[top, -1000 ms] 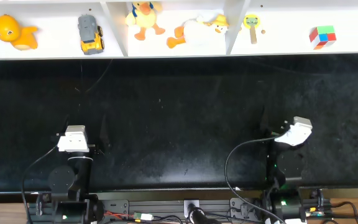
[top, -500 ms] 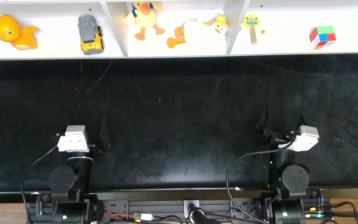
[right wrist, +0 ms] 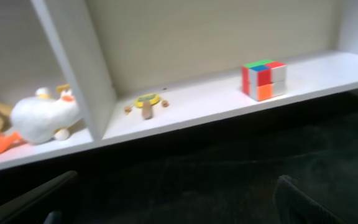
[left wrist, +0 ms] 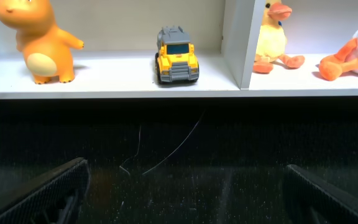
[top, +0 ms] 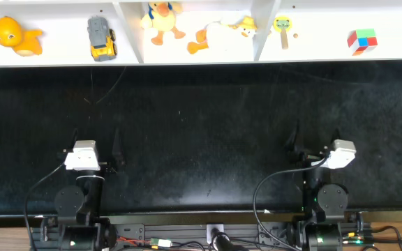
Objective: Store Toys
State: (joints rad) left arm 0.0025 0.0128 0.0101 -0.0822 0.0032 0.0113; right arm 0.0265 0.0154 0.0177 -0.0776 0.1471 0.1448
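Top view: toy truck (top: 102,38), plush duck (top: 162,21), cube (top: 362,40) sit on shelf (top: 61,56), stored I judge; so left gripper (top: 96,143), right gripper (top: 316,139) rest spread empty.

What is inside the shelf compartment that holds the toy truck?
The compartment holds the toy truck and an orange figure, standing apart. Nothing covers either toy.

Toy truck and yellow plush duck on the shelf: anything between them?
Only a white shelf divider stands between the toy truck and the yellow plush duck; they sit in neighbouring compartments, as the left wrist view shows.
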